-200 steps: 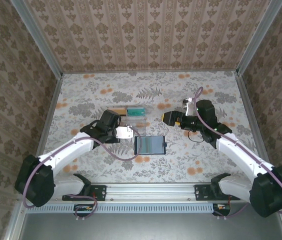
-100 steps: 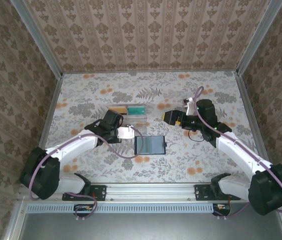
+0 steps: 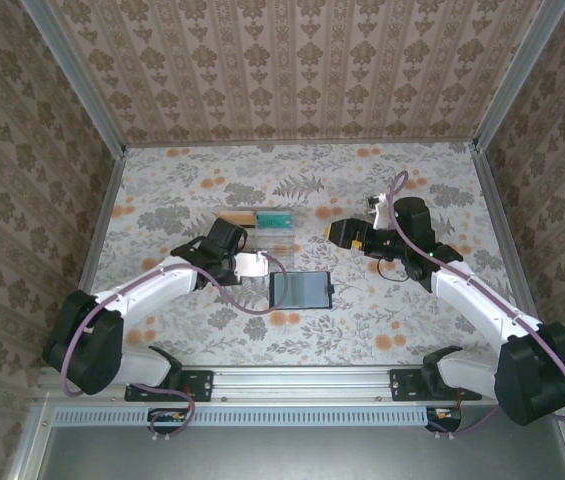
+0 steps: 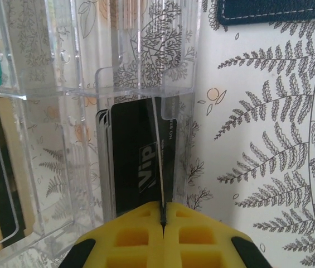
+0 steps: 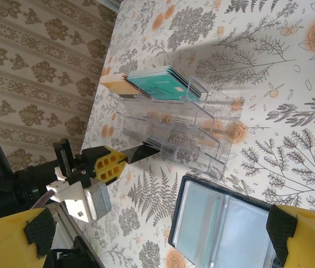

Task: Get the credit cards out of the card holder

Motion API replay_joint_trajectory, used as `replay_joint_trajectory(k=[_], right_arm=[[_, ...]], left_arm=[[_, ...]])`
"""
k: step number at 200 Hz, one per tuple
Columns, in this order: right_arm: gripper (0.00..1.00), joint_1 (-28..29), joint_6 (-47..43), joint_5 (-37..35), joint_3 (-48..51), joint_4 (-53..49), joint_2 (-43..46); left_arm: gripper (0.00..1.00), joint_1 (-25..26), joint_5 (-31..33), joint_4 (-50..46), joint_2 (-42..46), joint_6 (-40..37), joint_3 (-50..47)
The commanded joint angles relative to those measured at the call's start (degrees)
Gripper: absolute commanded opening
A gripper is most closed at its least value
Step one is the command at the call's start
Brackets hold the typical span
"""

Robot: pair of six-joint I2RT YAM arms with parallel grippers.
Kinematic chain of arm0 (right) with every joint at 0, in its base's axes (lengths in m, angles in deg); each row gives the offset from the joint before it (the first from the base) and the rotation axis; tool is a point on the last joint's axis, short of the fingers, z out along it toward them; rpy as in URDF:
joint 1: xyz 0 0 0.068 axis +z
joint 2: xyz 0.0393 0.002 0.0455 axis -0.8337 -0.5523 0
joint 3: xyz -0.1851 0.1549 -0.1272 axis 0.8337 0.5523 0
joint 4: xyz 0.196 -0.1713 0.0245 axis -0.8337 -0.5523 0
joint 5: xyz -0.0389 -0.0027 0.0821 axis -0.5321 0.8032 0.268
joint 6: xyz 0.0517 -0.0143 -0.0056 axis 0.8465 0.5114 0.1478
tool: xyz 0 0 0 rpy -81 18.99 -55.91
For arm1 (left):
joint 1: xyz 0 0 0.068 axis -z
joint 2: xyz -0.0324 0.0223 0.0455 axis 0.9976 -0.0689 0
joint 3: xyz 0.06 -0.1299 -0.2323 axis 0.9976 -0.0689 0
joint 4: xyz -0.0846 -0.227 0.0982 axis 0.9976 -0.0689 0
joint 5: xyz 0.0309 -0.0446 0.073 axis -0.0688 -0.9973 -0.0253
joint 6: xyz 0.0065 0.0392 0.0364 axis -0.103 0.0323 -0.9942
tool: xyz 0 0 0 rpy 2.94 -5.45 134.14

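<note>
I am looking down at the flowered tabletop (image 3: 412,190). My left arm (image 3: 152,290) is reaching in from the near left corner and my right arm (image 3: 472,295) is reaching in from the near right corner. The clear card holder (image 3: 284,233) is lying near the middle of the tabletop, a bit toward the far edge. A dark open case (image 3: 300,290) is lying just beside it, toward the near edge.

The credit cards are sitting in the holder. The teal cards (image 5: 163,84) and the orange-yellow card (image 5: 115,85) are lying side by side at its far end. The black cards (image 4: 137,162) are sitting in the slot at its near end.

My left tool (image 4: 163,220) is pinching the edge of one black card, with its yellow fingertips pressed tight together on it. That card is sitting partly inside the slot. My right tool (image 3: 338,232) is hanging just beside the holder, toward the right edge, with its fingers spread wide and holding nothing.
</note>
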Motion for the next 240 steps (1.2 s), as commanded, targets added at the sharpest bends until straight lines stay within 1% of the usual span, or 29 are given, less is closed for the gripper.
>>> replay_joint_trajectory(k=[1, 27, 59, 188, 191, 197, 201, 223, 240], right_arm=[[1.0, -0.3, -0.2, 1.4, 0.6, 1.4, -0.5], [1.0, -0.4, -0.1, 1.5, 0.8, 1.8, -0.7], [1.0, -0.5, 0.2, 1.8, 0.9, 2.5, -1.2], [1.0, -1.2, 0.4, 2.1, 1.3, 2.5, -1.0], [1.0, -1.2, 0.4, 2.2, 1.3, 2.5, -1.0], [1.0, -1.2, 0.4, 2.1, 1.3, 2.5, -0.9], [1.0, -1.3, 0.4, 2.2, 1.3, 2.5, -0.9], [1.0, -1.4, 0.4, 2.3, 1.2, 2.5, -0.9], [1.0, -1.5, 0.5, 2.3, 1.2, 2.5, -0.9]], left_arm=[[0.0, -0.5, 1.4, -4.6, 0.2, -1.2, 3.5], [0.0, -0.5, 1.4, -6.5, 1.1, -2.0, 4.6], [0.0, -0.9, 2.5, -5.6, 0.4, -4.0, 3.0], [0.0, -0.9, 1.7, -1.0, -6.6, -1.4, 4.2], [0.02, -0.9, 1.7, -0.9, -6.8, -1.3, 4.2], [0.13, -0.9, 2.0, -0.6, -7.1, -1.2, 4.4], [0.18, -0.9, 2.4, -0.2, -7.3, -1.0, 4.4], [0.24, -1.0, 4.0, 1.1, -8.1, -0.1, 5.2], [0.25, -1.0, 4.6, 1.6, -8.5, 0.1, 5.5]])
